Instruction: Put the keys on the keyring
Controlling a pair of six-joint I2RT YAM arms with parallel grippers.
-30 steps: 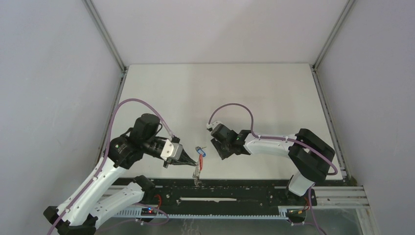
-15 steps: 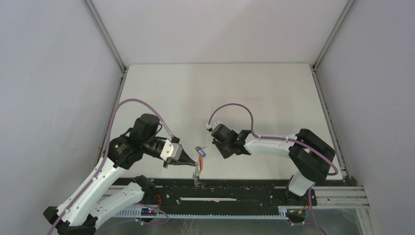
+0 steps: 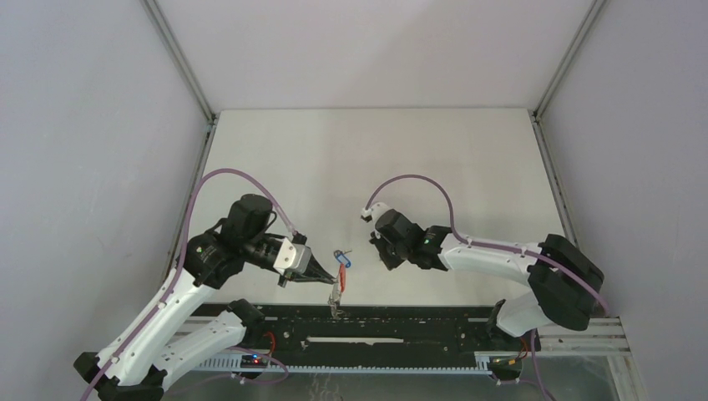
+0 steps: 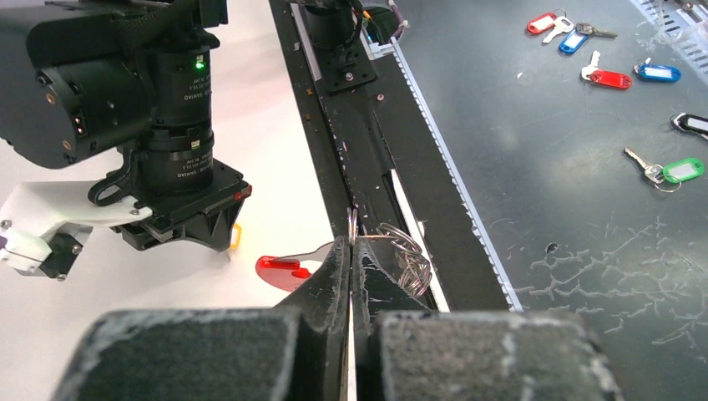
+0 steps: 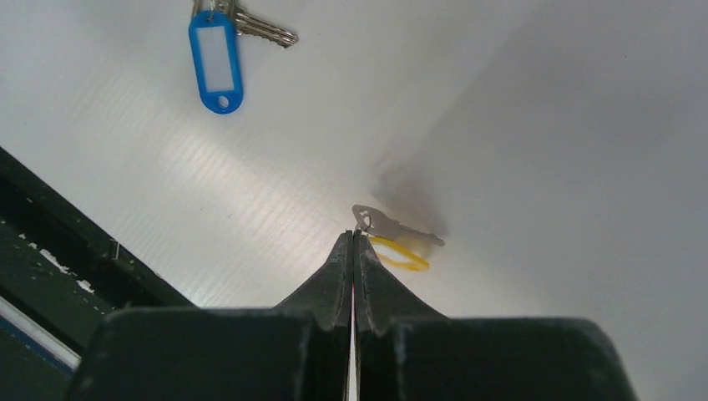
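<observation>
The left tool [image 4: 351,244] is closed on the keyring [image 4: 407,253]. Its fingertips pinch a thin wire loop at the near end of the grey metal holder, so the keyring juts out just past the tips. The row of small wire clips lies to one side of the tips and the red band [image 4: 282,271] to the other. In the overhead view the keyring is held high over the near edge of the white table [image 3: 376,159], close to the black rail [image 4: 376,142] that runs along that edge.

The right tool [image 5: 353,237] is closed too, its fingers pressed flat together and pointing down at the table. The yellow-tagged key [image 5: 394,227] lies right at its tips. The key's head touches the point where the fingers meet, the blade runs off to one side, and the tag peeks out from behind one finger. Whether the tips actually pinch the key or only rest against it cannot be told.

The blue-tagged key [image 5: 215,57] lies flat on the table, well apart from the right tool's tips, between the two tools and just beside the keyring's red band in the overhead view.

Beyond the rail, several spare keys [image 4: 609,78] with red, blue and green tags lie on a dark surface.
</observation>
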